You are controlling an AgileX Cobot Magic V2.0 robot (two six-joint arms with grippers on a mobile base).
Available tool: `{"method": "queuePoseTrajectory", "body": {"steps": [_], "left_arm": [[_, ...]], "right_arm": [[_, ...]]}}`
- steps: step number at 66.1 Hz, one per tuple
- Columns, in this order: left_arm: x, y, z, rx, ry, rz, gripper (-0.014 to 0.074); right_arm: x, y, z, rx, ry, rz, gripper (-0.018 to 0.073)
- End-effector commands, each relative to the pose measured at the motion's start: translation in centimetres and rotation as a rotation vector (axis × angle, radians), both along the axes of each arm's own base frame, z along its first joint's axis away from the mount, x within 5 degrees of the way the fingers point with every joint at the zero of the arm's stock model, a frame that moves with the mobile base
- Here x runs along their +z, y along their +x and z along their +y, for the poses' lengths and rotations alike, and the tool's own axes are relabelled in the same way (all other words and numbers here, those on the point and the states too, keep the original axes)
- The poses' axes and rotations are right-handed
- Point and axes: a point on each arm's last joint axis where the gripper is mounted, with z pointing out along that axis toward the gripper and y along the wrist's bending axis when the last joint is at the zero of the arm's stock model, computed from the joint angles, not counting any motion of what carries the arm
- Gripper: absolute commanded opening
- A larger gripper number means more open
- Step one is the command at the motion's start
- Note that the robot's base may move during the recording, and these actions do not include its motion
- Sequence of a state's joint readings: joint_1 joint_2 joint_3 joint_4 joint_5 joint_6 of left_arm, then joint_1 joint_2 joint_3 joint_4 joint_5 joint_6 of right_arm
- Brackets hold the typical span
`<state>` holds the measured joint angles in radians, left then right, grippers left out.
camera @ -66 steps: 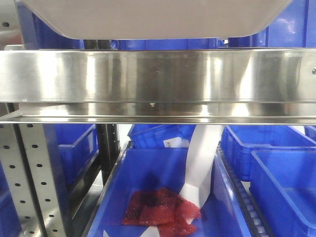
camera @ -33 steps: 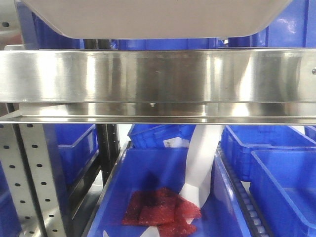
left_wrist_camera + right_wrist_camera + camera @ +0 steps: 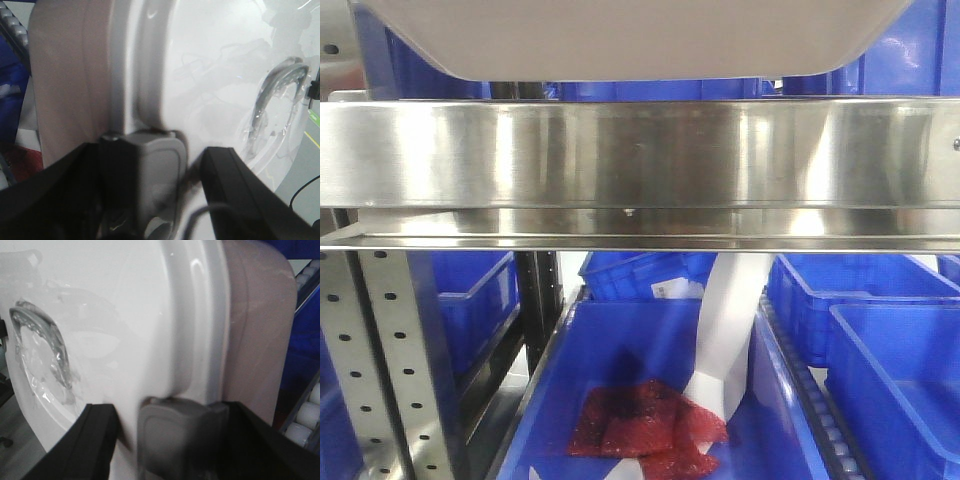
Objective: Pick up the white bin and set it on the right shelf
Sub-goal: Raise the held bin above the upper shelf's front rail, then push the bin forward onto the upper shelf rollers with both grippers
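White bin (image 3: 630, 35) hangs at twelve o'clock above the right shelf (image 3: 640, 150). We see our left gripper (image 3: 150, 195) and right gripper (image 3: 175, 440) clamped on its grey latches.

White bin above the steel shelf rail

The white bin (image 3: 630, 40), off-white with a pinkish tinge and rounded corners, fills the top of the front view, its underside just above the right shelf (image 3: 640, 155). Up close its glossy light-grey lid (image 3: 215, 75) stands on edge beside the duller pinkish wall (image 3: 260, 325). The shelf's broad shiny rail runs level across the view.
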<state>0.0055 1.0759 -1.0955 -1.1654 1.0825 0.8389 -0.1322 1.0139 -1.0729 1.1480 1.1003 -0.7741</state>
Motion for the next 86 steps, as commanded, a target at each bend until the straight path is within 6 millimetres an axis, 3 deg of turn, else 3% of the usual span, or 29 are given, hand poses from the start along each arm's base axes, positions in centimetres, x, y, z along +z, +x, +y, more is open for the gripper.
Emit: {"method": "queuePoseTrajectory", "body": {"steps": [1, 31, 49, 64, 74, 86], "left_arm": [[2.4, -1.6, -1.5, -0.167, -0.188, -0.007, 0.0262], [1.3, 2.9, -2.8, -0.114, -0.289, 0.077, 0.0264], [3.2, 5.9, -3.1, -0.125, -0.289, 0.031, 0.0264], [1.8, 8.8, -3.3, -0.106, -0.291, 0.084, 0.0264], [1.0, 9.6, -3.4, -0.09, -0.308, 0.144, 0.0267], [1.0, 9.9, -3.3, -0.064, -0.323, 0.157, 0.0375]], "right_arm": [[2.6, -1.5, 1.7, 0.215, 0.224, -0.021, 0.0449], [3.1, 4.2, 1.2, 0.227, 0.294, 0.035, 0.0449], [2.3, 5.7, 1.0, 0.218, 0.34, 0.073, 0.0449], [1.8, 7.5, 0.6, 0.126, 0.421, 0.129, 0.0449], [1.7, 8.2, 0.3, 0.071, 0.433, 0.126, 0.0449], [1.7, 8.6, 0.0, 0.01, 0.463, 0.147, 0.0517]]}}
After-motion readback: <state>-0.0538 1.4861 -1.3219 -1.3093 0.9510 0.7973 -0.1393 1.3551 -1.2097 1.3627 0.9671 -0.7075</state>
